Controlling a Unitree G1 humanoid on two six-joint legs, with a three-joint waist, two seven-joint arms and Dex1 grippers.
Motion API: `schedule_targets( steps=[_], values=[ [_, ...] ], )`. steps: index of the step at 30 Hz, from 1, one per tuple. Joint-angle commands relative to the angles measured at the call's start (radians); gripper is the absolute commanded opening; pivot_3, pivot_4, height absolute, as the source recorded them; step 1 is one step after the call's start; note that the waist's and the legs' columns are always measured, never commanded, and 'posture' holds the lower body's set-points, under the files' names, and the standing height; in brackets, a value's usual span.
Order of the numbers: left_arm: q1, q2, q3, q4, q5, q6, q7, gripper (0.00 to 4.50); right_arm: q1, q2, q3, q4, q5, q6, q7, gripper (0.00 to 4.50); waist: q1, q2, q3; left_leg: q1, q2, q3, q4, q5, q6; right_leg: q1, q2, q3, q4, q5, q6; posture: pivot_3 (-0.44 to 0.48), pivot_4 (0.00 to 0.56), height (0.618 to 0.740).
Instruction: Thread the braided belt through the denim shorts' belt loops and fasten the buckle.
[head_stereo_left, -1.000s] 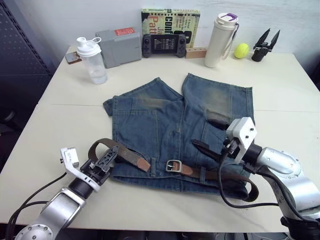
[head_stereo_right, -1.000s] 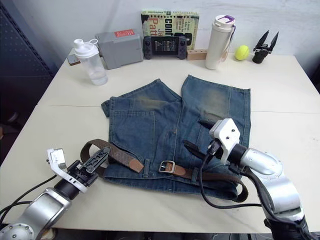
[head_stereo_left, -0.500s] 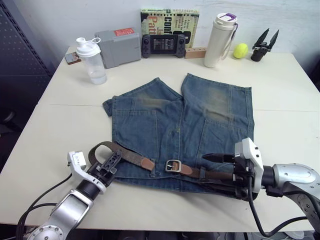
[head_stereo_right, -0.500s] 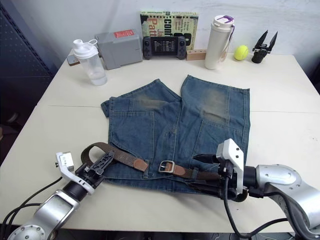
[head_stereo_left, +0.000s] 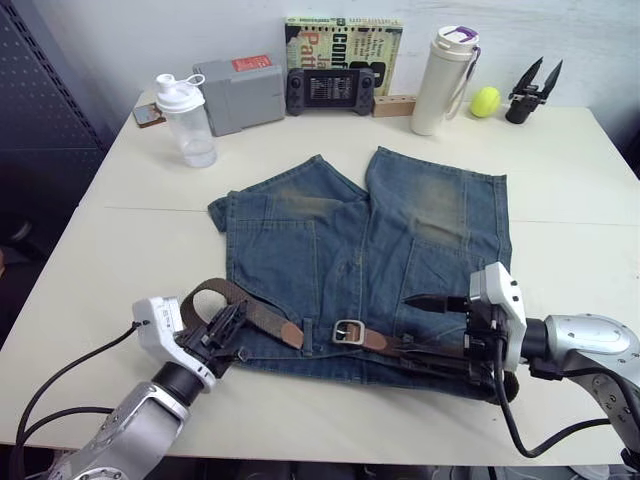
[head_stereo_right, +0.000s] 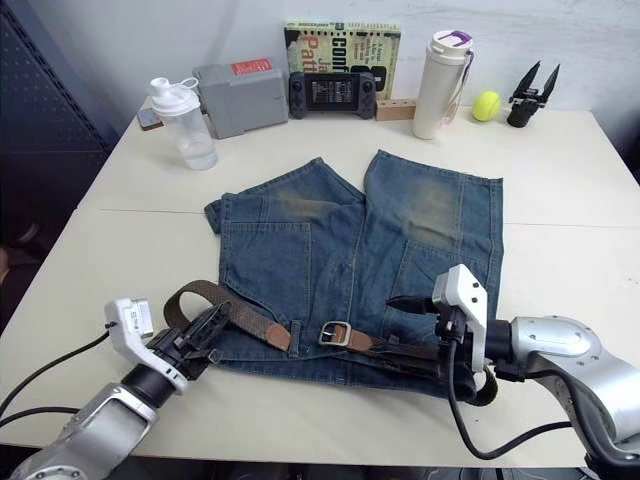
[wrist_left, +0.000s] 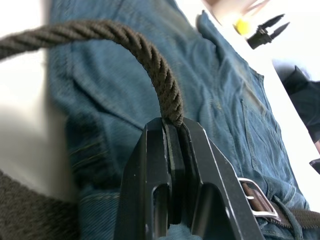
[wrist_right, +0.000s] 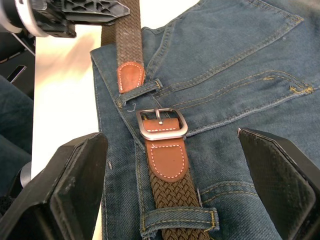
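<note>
Left wrist view: my left gripper (wrist_left: 172, 135) pinches the braided belt (wrist_left: 150, 60), keeping its tip near the buckle (wrist_right: 161, 124).
Right gripper (head_stereo_left: 438, 330): spread wide, astride the belt, ready.

The denim shorts (head_stereo_left: 370, 260) are faded blue with paler, brownish worn patches. The braided belt (wrist_right: 131, 30) is dark brown with tan leather ends, and its buckle (wrist_right: 161, 124) is silver.

A cream table (head_stereo_left: 560, 180) carries a clear shaker bottle (head_stereo_left: 183, 120), a grey box (head_stereo_left: 239, 92), a handheld game console (head_stereo_left: 331, 90), a propped book (head_stereo_left: 343, 38), a wooden block (head_stereo_left: 394, 104), a white tumbler (head_stereo_left: 443, 66), a tennis ball (head_stereo_left: 485, 100) and a spare black gripper (head_stereo_left: 533, 88) along its far edge
</note>
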Motion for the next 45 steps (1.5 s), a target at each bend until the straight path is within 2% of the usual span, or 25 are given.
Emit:
schedule_targets(
  steps=[1, 8, 12, 24, 33, 37, 45],
  values=[
    [0.02, 0.006, 0.001, -0.071, 0.027, -0.012, -0.015, 0.0, -0.017, 0.012, -0.006, -0.04, 0.042, 0.014, -0.02, 4.41, 0.0, 0.0, 0.0, 0.0, 0.0, 0.0, 0.0, 0.0, 0.0, 0.0, 0.0, 0.0, 0.0, 0.0, 0.0, 0.0, 0.15, 0.731],
    [0.054, -0.012, -0.004, -0.091, 0.087, -0.024, -0.024, 0.0, -0.044, 0.019, -0.001, -0.052, 0.083, 0.04, -0.049, 4.41, 0.0, 0.0, 0.0, 0.0, 0.0, 0.0, 0.0, 0.0, 0.0, 0.0, 0.0, 0.0, 0.0, 0.0, 0.0, 0.0, 0.15, 0.731],
    [0.04, -0.061, -0.027, -0.072, 0.146, -0.04, -0.006, 0.0, -0.059, 0.03, 0.003, -0.06, 0.099, 0.054, -0.07, 4.41, 0.0, 0.0, 0.0, 0.0, 0.0, 0.0, 0.0, 0.0, 0.0, 0.0, 0.0, 0.0, 0.0, 0.0, 0.0, 0.0, 0.15, 0.731],
    [0.016, -0.114, -0.098, 0.012, 0.257, -0.034, -0.103, 0.0, -0.07, 0.042, -0.023, -0.093, 0.187, 0.106, -0.157, 4.41, 0.001, 0.0, 0.0, -0.001, 0.0, 0.0, 0.0, 0.0, 0.0, 0.0, 0.0, 0.0, 0.0, 0.0, 0.0, 0.0, 0.15, 0.731],
    [-0.022, -0.144, -0.162, 0.149, 0.354, -0.053, -0.24, 0.0, -0.046, 0.03, -0.031, -0.108, 0.209, 0.108, -0.184, 4.41, 0.001, 0.0, 0.0, -0.001, 0.0, 0.0, 0.0, 0.0, 0.0, -0.001, 0.0, -0.001, 0.0, 0.0, 0.0, 0.0, 0.15, 0.731],
    [-0.079, -0.142, -0.206, 0.211, 0.407, -0.058, -0.313, 0.0, -0.028, 0.023, -0.026, -0.124, 0.195, 0.103, -0.192, 4.41, 0.002, 0.0, 0.0, -0.001, 0.0, 0.0, 0.0, 0.0, 0.0, -0.001, 0.0, -0.001, 0.0, 0.0, 0.0, 0.0, 0.15, 0.731],
    [-0.163, -0.065, -0.305, 0.26, 0.551, -0.069, -0.516, 0.0, 0.04, 0.014, 0.069, -0.182, 0.003, -0.002, -0.179, 4.41, 0.009, 0.0, 0.0, -0.001, -0.001, 0.0, 0.0, 0.0, 0.0, -0.001, -0.001, -0.001, 0.0, 0.001, 0.001, 0.0, 0.15, 0.731]
  ],
)
